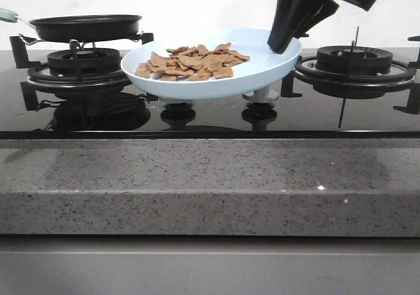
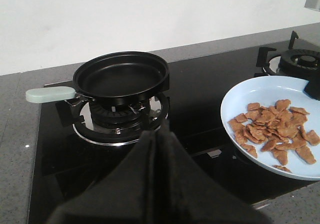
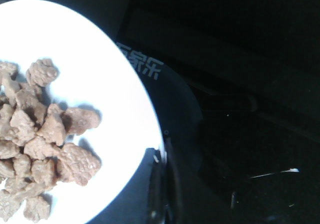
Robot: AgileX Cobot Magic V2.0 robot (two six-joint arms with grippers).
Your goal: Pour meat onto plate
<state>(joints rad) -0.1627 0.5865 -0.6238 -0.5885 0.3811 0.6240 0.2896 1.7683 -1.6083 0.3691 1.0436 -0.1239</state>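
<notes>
The pale-blue plate [image 1: 262, 68] hangs over the middle of the stove, above the knobs, its right side a little higher. The meat [image 1: 193, 62] lies heaped on its left half. My right gripper [image 1: 279, 44] is shut on the plate's right rim. The right wrist view shows the fingers [image 3: 159, 184] pinching the rim of the plate [image 3: 100, 79] beside the meat [image 3: 45, 144]. My left gripper [image 2: 160, 134] is shut and empty in front of the black pan [image 2: 121, 77], with the plate [image 2: 260, 92] and the meat [image 2: 275, 129] off to its side. It is out of the front view.
The empty black frying pan [image 1: 85, 25] with a pale-green handle [image 2: 50, 94] sits on the left burner [image 1: 82, 65]. A second burner [image 1: 354, 62] stands at the right. Two knobs [image 1: 178, 111] sit under the plate. A grey stone counter edge [image 1: 210, 183] runs along the front.
</notes>
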